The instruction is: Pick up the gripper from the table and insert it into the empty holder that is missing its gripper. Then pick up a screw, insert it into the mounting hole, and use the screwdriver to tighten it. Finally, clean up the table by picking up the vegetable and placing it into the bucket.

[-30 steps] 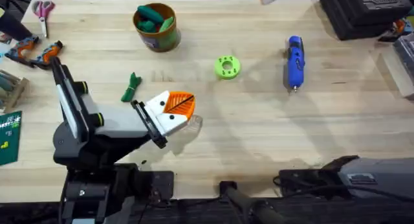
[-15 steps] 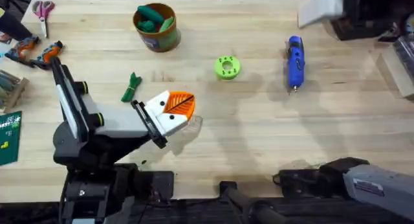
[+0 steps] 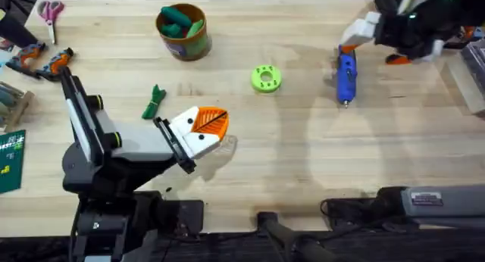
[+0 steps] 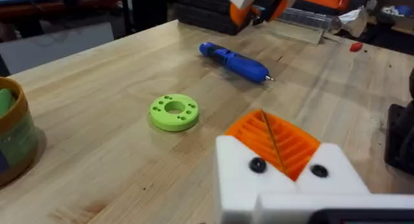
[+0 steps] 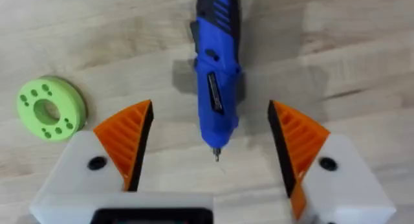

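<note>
The left hand (image 3: pixel 198 133) rests low on the counter (image 3: pixel 288 163), its orange pads pressed together, grasping nothing, same as a second ago. The vegetable (image 3: pixel 154 101) lies just beside it; the bucket (image 3: pixel 183 32) sits farther back. The big change is on the right: the right hand (image 5: pixel 210 159) has swooped in over the screwdriver (image 3: pixel 345 73), fingers spread wide around it. I think screwing comes next.

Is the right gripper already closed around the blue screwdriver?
No. The right gripper is open, its orange pads apart on either side of the screwdriver.
</note>
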